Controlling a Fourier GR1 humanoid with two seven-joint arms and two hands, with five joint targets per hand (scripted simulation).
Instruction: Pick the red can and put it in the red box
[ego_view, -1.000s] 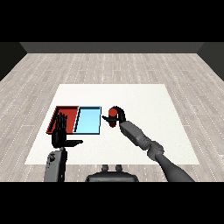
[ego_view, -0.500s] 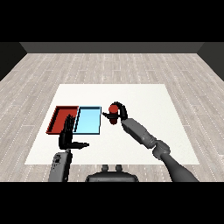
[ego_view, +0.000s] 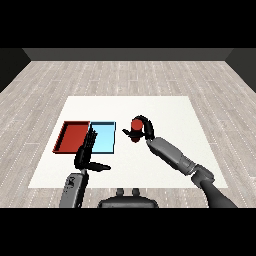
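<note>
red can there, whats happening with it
The right robot hand is curled round the red can, to the right of the blue tray. The red tray lies on the far side of the blue one, so the can is not yet in it. The left robot hand is open in front of the trays, holding nothing.

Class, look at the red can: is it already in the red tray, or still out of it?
Out. The red can is right of both trays, with the right hand curled round it; the red tray holds nothing.
</note>
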